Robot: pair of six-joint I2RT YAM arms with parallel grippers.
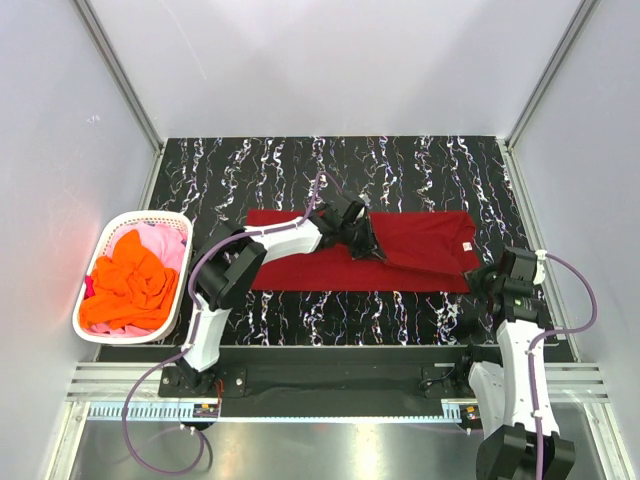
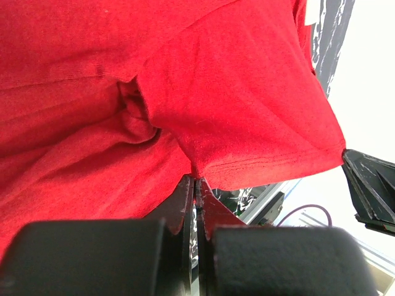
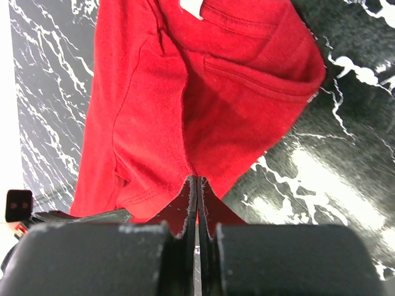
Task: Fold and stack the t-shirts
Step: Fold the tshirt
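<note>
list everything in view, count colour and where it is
dark red t-shirt: one, dark red, spread across the middle of the table
orange t-shirt: one, bright orange, heaped in the basket
pink cloth: count unclear, pink, in the basket behind the orange
basket: one, white, left edge of the table
table: one, black with white veins, under everything
left pincer: one, black, shut on a fold of the dark red t-shirt
right pincer: one, black, shut on the dark red t-shirt's edge at its right end
</note>
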